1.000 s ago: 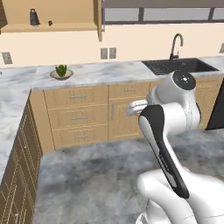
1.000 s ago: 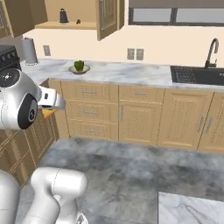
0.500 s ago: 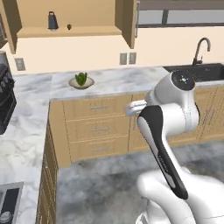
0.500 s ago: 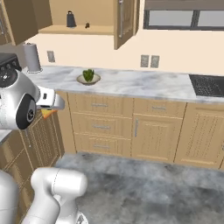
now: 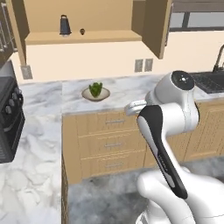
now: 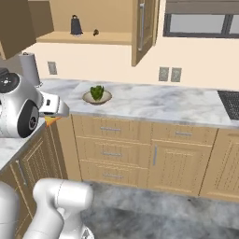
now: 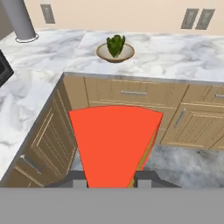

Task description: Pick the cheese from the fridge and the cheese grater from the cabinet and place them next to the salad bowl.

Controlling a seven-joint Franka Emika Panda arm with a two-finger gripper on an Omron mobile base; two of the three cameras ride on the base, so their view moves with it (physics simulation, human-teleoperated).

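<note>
The end effector (image 7: 109,181) is clamped on the cheese (image 7: 114,142), red side facing the hand camera. The salad bowl (image 5: 95,93) sits on the marble counter (image 5: 131,89), well apart from the cheese. The cheese grater (image 5: 65,25) stands on the open cabinet (image 5: 87,37) shelf above.

Marble counter (image 5: 131,89): salad bowl (image 5: 96,92) on it. Cabinet (image 5: 87,37) shelf: cheese grater (image 5: 65,25), small dark object (image 5: 82,31) beside.
</note>
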